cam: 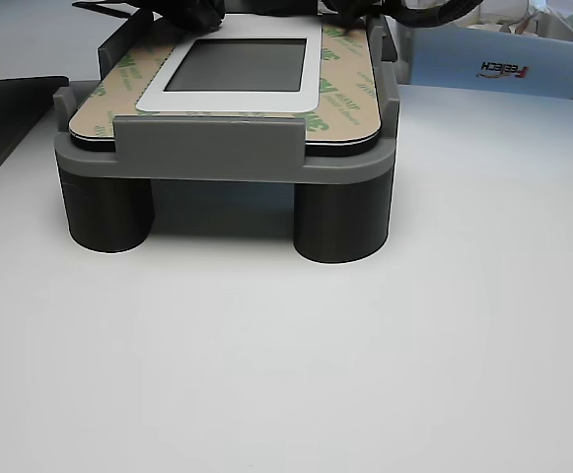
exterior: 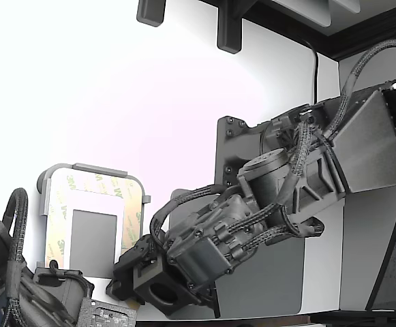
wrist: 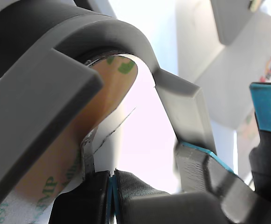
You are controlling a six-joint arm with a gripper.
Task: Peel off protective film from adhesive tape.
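A light grey rounded tray (exterior: pixel 48 178) holds a small grey rectangle (exterior: pixel 93 233) bordered by adhesive tape under tan protective film (exterior: pixel 131 211) printed with green 3M logos. It also shows in the other view, where the film (cam: pixel 345 94) lies flat on the raised tray (cam: pixel 207 148). My gripper (exterior: pixel 131 262) sits at the tray's corner on the exterior view's right. In the wrist view my gripper (wrist: pixel 112 184) has its blue-padded jaws pressed together at the film's (wrist: pixel 98 98) edge, where a thin lifted strip (wrist: pixel 87 156) runs down into them.
A second arm (exterior: pixel 20 286) sits at the exterior view's lower left by the tray. Its blue-padded fingers (wrist: pixel 205 156) show close by in the wrist view. A large dark grey pad (exterior: pixel 266 286) lies under my arm. A white box (cam: pixel 493 59) stands behind the tray.
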